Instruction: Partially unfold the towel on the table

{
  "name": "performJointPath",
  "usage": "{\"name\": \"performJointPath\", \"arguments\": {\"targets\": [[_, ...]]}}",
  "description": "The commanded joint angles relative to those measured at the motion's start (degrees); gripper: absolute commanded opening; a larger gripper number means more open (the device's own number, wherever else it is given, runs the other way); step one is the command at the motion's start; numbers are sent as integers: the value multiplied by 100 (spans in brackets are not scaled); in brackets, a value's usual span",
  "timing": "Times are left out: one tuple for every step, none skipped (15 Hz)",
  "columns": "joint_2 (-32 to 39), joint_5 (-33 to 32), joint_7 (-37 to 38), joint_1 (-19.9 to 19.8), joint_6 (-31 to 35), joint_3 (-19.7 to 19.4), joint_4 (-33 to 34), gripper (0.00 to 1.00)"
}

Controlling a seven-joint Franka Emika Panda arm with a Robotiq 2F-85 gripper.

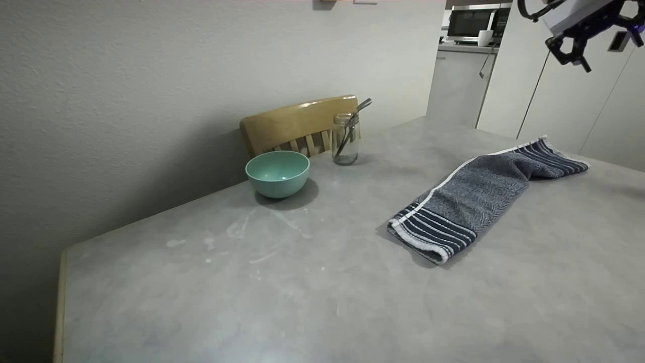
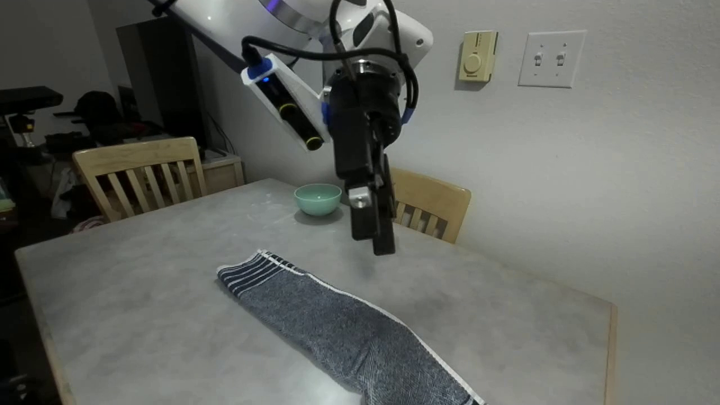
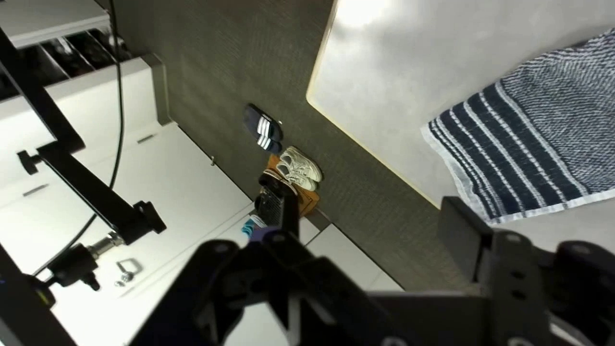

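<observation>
The grey-blue towel lies as a long folded strip on the light grey table. Its navy-and-white striped ends show in an exterior view, with a bend and crease near the far end. It also lies diagonally in an exterior view, where its near end is cut off by the frame. One striped corner of the towel shows at the right of the wrist view. My gripper is open, with nothing between its fingers. It hangs in the air above the table, apart from the towel, in both exterior views.
A teal bowl and a glass jar with utensils stand near the wall-side table edge. A wooden chair stands behind them. Another chair is at the table's far side. Shoes lie on the floor.
</observation>
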Motion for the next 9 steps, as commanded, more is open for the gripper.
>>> {"name": "performJointPath", "arguments": {"targets": [[136,263,1000,228,-1061,94,321,43],[176,360,1354,310,-1371,150,383,38],[245,468,1746,405,-1681,218,459,29],[281,512,1799,505,-1898,338,485,23],[47,344,1542,327,-1490,288,234,44],[64,347,1640,393,-1573,350,244,37],[67,339,1642,416,-1571,367,244,37],[125,308,1950,456,-1622,344,260,68],[-17,178,1776,491,-1466,414,87,68]]}}
